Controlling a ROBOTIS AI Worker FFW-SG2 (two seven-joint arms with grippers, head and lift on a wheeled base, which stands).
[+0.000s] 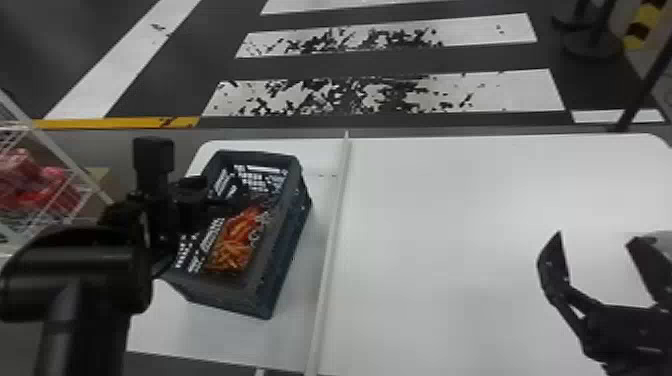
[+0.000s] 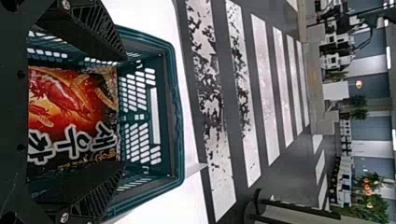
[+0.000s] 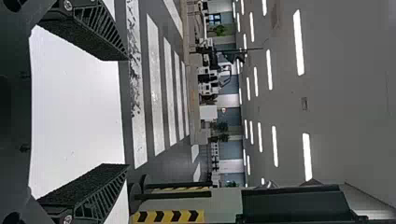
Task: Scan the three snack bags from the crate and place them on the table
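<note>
Snack bag [image 1: 232,250] lies in the crate [image 1: 285,250] near the left edge of the worktop [image 1: 450,225]; the left gripper [image 2: 123,111], spread, should centre over it before closing. The right gripper [image 1: 595,237] is also spread.

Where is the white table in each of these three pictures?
Head view: the table spreads under and beside the crate.
Left wrist view: the table borders the crate.
Right wrist view: the table lies between the right fingers.
Shared landmark: the striped floor.
</note>
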